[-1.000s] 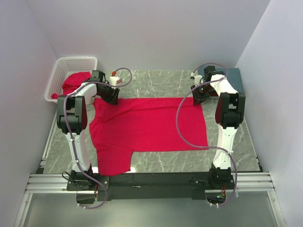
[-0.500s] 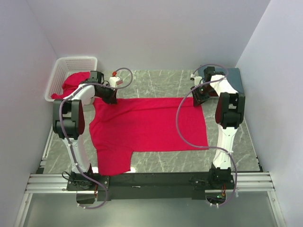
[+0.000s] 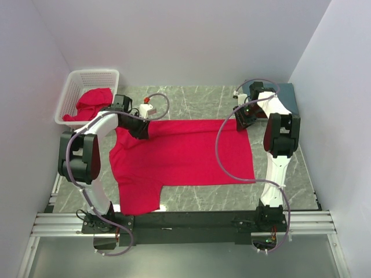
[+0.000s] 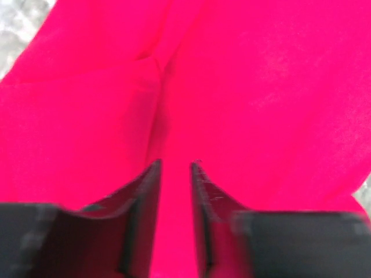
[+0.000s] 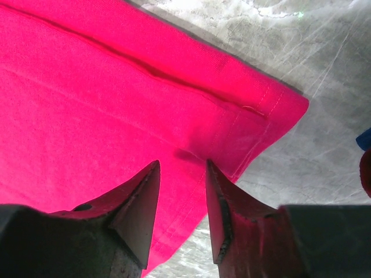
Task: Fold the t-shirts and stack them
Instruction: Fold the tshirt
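Red t-shirt (image 3: 185, 153), partly folded: left gripper (image 3: 141, 130) has shifted right along its far edge, jaws narrowly parted (nothing pinched); right gripper (image 3: 242, 119) parted at far-right corner. Fold started.

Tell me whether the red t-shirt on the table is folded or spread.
Partly folded: the red t-shirt lies flat across the table, with a strip along its far edge folded over.

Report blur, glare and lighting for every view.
Left wrist view: blurred, the left tool has smeared edges and the bright red cloth t-shirt shows no weave. Right wrist view: crisp, hem stitching readable, glare whitening the grey marble-patterned tabletop. Top external view: evenly lit, sharp, only faint shadows.
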Robot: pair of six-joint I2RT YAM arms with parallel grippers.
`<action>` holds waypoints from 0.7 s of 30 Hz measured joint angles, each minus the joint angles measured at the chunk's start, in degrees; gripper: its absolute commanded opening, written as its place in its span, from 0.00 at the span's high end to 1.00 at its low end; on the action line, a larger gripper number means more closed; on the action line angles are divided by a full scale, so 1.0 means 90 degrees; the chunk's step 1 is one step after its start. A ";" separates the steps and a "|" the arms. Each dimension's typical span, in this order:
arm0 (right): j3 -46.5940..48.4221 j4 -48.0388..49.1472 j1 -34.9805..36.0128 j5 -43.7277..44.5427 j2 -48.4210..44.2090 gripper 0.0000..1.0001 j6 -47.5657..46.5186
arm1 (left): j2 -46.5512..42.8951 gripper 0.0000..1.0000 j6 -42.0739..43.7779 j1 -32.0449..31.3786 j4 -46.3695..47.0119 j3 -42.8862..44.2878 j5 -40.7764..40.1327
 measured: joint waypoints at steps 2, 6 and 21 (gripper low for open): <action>0.0005 -0.0002 0.0000 -0.0017 -0.0005 0.53 0.0000 | 0.0044 0.61 -0.0066 0.0090 -0.0027 0.0087 0.0000; 0.0151 -0.0087 0.0000 -0.0104 -0.0007 0.52 0.0029 | 0.0311 0.54 -0.0163 0.0323 -0.0012 0.0661 -0.0015; 0.1314 0.0034 0.0017 0.0036 0.0340 0.41 0.0435 | 0.1880 0.40 -0.0678 0.0454 0.0129 0.2171 -0.0408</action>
